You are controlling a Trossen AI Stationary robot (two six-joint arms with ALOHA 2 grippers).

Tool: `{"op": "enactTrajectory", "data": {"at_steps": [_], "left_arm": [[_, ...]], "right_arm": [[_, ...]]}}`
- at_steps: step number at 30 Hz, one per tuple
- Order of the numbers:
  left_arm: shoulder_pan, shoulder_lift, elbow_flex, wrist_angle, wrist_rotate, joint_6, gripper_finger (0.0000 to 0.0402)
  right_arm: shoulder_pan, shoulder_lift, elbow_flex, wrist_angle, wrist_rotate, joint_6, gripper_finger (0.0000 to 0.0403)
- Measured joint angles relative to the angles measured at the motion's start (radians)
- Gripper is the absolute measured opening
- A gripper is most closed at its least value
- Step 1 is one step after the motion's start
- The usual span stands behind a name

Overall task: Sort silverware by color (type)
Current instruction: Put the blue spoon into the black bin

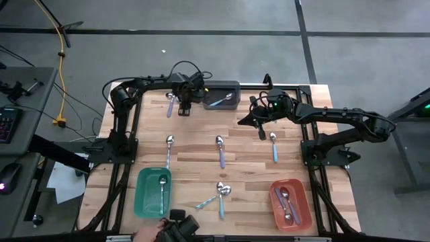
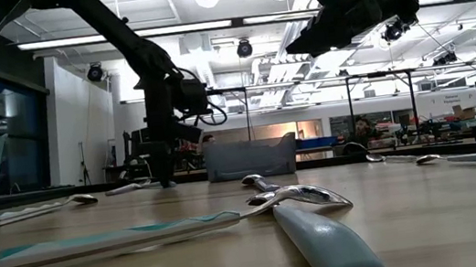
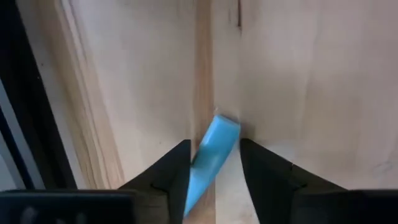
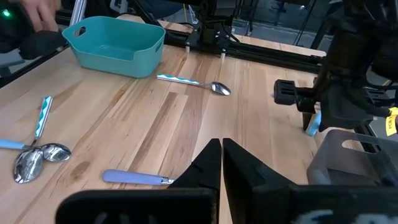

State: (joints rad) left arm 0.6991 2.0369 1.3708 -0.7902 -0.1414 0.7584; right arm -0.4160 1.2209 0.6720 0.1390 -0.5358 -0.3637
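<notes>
- Surface: a pale butcher-block top of wooden planks inside a dark metal frame, standing on a grey floor crossed by dark lines.
- Room in the low view: an open workshop with ceiling lamps, racks and benches beyond the far edge.
- Green bin, near the front on the left arm's side: holds one spoon with a teal handle.
- Orange bin, near the front on the right arm's side: holds spoons with purple handles.
- Grey bin, at the far edge: holds one spoon with a light blue handle.
- Loose spoons on the surface: one beside the green bin, one purple-handled at the centre, one light blue by the right arm, and a small cluster between the two front bins.
- Left claw: beside the grey bin, low over the wood, closing around a light blue handle.
- Right claw: hangs above the surface right of the grey bin, fingers together, holding nothing.
</notes>
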Motion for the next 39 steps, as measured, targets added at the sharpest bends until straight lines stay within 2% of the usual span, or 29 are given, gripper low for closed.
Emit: {"op": "enactTrajectory", "data": {"at_steps": [7,17,30,34,39], "left_arm": [[-0.003,0.000,0.000,-0.011,0.030,0.038,0.0043],[-0.033,-0.035,-0.004,-0.029,-0.003,0.064,0.0042],[-0.064,-0.318,-0.003,-0.040,0.004,-0.049,0.0042],[-0.067,-0.379,0.039,-0.021,0.084,-0.120,0.0042],[-0.068,-0.381,0.122,0.093,0.203,-0.255,0.0042]], "right_arm": [[0.000,0.000,0.000,0.000,0.000,0.007,0.0000],[0.000,0.000,0.000,0.000,-0.001,0.007,0.0000],[0.000,0.000,0.000,0.000,-0.004,0.004,0.0000],[0.000,0.000,0.000,0.008,-0.004,0.004,0.0000],[0.000,0.000,0.000,0.024,-0.004,0.006,0.0000]]}}
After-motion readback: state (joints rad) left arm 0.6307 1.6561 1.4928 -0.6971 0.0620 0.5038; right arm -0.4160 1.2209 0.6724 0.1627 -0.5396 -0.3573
